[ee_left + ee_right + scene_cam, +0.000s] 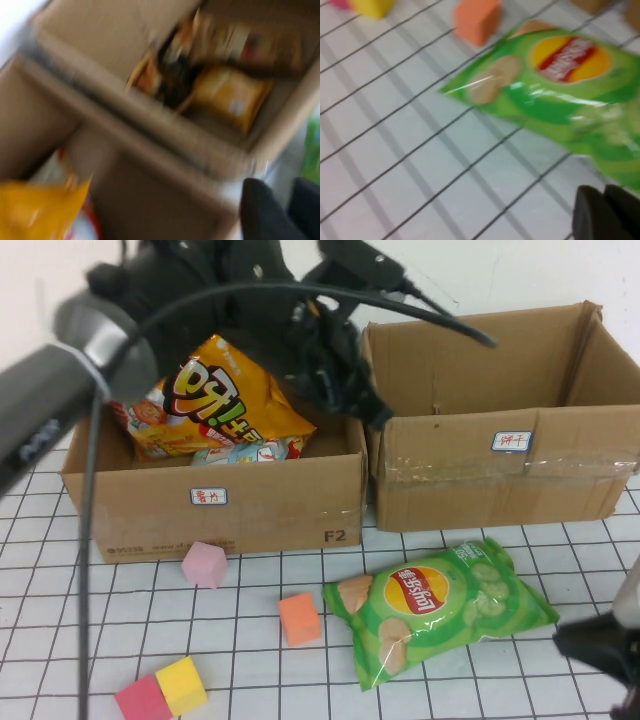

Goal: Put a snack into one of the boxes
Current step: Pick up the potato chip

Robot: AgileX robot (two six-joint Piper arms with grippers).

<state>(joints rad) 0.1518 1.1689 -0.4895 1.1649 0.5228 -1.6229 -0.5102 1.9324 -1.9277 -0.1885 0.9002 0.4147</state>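
A green Lay's chip bag (440, 605) lies flat on the gridded table in front of the right cardboard box (500, 480). It also shows in the right wrist view (560, 85). The left cardboard box (215, 505) holds an orange snack bag (225, 395) and other packets. My left gripper (365, 400) hangs over the wall between the two boxes, nearly closed and empty; its dark fingers (260, 210) show in the left wrist view, which is blurred. My right gripper (600, 645) is low at the table's right front, beside the green bag, with fingers (592, 215) together and empty.
Foam cubes lie in front of the left box: pink (204, 564), orange (299, 618), yellow (181, 685) and red (142, 700). The left wrist view shows packets (230, 95) inside one box. The left arm's cable loops down over the left box front.
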